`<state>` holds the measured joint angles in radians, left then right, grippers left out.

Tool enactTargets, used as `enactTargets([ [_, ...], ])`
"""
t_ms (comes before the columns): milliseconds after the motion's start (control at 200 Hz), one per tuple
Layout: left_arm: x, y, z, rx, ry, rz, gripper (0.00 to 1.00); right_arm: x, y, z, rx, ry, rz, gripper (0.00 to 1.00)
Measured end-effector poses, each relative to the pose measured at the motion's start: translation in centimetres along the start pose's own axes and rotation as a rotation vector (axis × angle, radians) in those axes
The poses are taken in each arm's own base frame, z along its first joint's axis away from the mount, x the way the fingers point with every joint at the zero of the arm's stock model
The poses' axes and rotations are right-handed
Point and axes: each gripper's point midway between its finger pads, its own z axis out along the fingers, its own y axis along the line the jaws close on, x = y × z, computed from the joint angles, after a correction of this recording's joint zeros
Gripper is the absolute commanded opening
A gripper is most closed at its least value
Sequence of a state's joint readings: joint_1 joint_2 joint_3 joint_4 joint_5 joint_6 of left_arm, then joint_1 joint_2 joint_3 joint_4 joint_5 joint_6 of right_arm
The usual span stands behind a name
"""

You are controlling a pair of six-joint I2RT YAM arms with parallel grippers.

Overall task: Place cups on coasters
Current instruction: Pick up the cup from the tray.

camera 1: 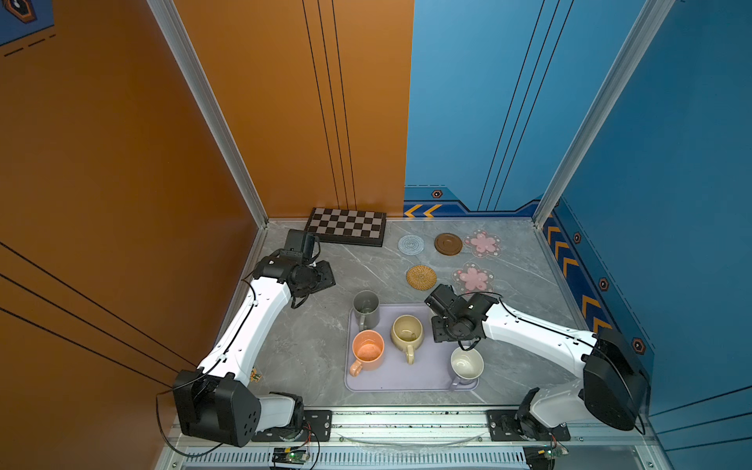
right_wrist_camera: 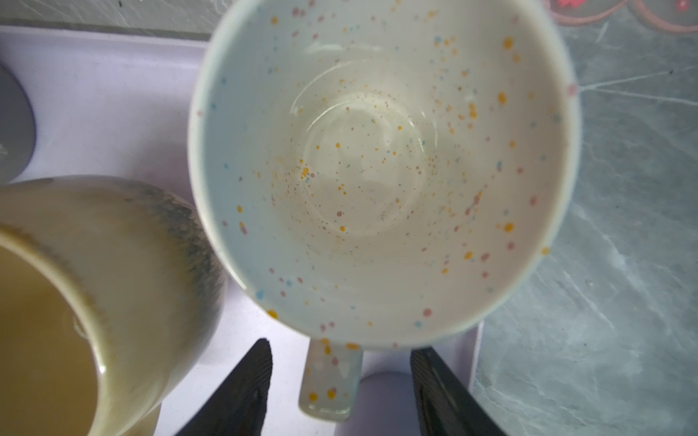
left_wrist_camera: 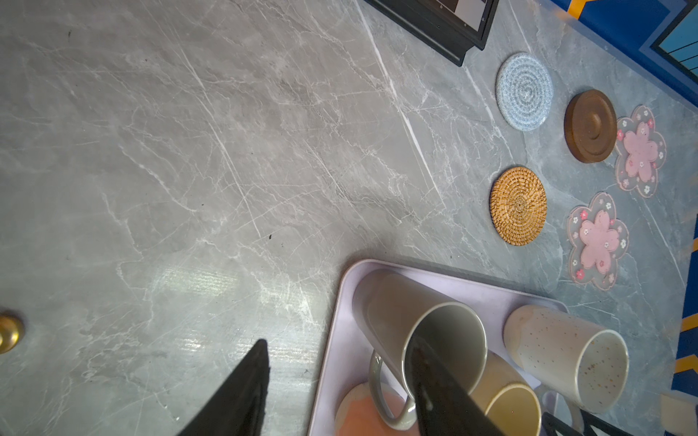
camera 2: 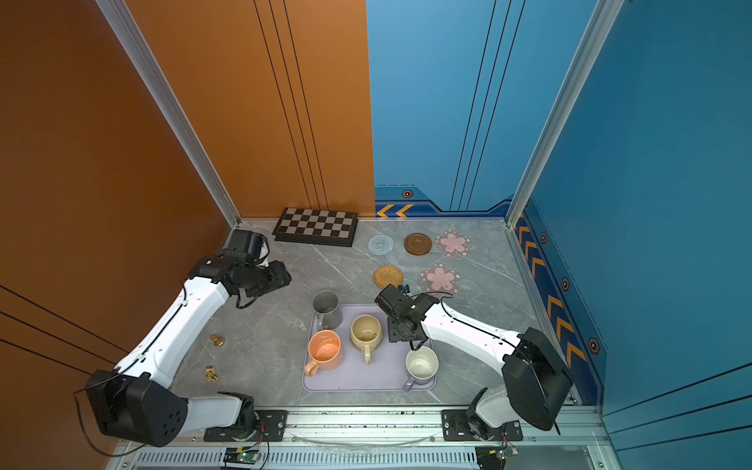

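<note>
Speckled cup [right_wrist_camera: 377, 170], 2 o'clock on tray [right_wrist_camera: 113, 94]: handle [right_wrist_camera: 328, 381] is straddled by open right tool [right_wrist_camera: 342, 346], seemingly for gripping; left tool [left_wrist_camera: 338, 339] open, empty.

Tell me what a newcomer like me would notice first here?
A lavender tray near the table's front edge holds a cluster of mugs, the orange mug brightest. Beyond it, toward the far right corner, coasters lie bare, among them a rattan coaster and a pink flower coaster. The right gripper hangs open over the speckled mug, whose handle shows between its fingers.
</note>
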<state>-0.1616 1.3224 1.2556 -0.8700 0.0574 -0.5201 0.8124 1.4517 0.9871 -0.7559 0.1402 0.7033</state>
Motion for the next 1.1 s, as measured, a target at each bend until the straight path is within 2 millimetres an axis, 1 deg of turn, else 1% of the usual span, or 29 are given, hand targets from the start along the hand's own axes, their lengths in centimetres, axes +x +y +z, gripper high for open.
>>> enactTargets([
  [95,0.0,0.0,0.1,0.001,0.003,0.0,0.6,-0.5,0.1,0.0,0.001,-0.024,0.005,0.64],
  [280,0.2,0.0,0.4,-0.001,0.014,-0.004,0.6,-1.5,0.4,0.0,-0.008,-0.068,0.013,0.6],
  [471,1.0,0.5,1.0,-0.01,0.041,-0.008,0.6,-1.4,-0.1,0.5,0.009,-0.074,0.023,0.53],
  [611,0.9,0.6,1.1,-0.012,0.042,-0.013,0.6,-1.2,-0.4,1.0,0.021,-0.066,0.035,0.53],
  [696,0.9,0.7,1.1,-0.012,0.044,-0.016,0.6,-0.8,-0.5,1.6,0.033,-0.051,0.041,0.46],
  [716,0.9,0.7,1.2,-0.013,0.046,-0.017,0.6,-0.7,-0.6,1.7,0.037,-0.047,0.038,0.42],
  [761,0.9,0.8,1.2,-0.014,0.047,-0.019,0.6,-0.6,-0.6,2.0,0.043,-0.038,0.043,0.38],
  [891,1.0,0.8,1.4,-0.013,0.055,-0.023,0.6,-0.4,-0.7,2.7,0.051,-0.02,0.047,0.36],
  [996,1.0,0.9,1.5,-0.015,0.059,-0.023,0.6,-0.4,-0.7,2.8,0.051,-0.02,0.047,0.3],
  [1096,1.1,0.9,1.6,-0.016,0.062,-0.023,0.6,-0.4,-0.7,2.7,0.052,-0.02,0.045,0.3],
])
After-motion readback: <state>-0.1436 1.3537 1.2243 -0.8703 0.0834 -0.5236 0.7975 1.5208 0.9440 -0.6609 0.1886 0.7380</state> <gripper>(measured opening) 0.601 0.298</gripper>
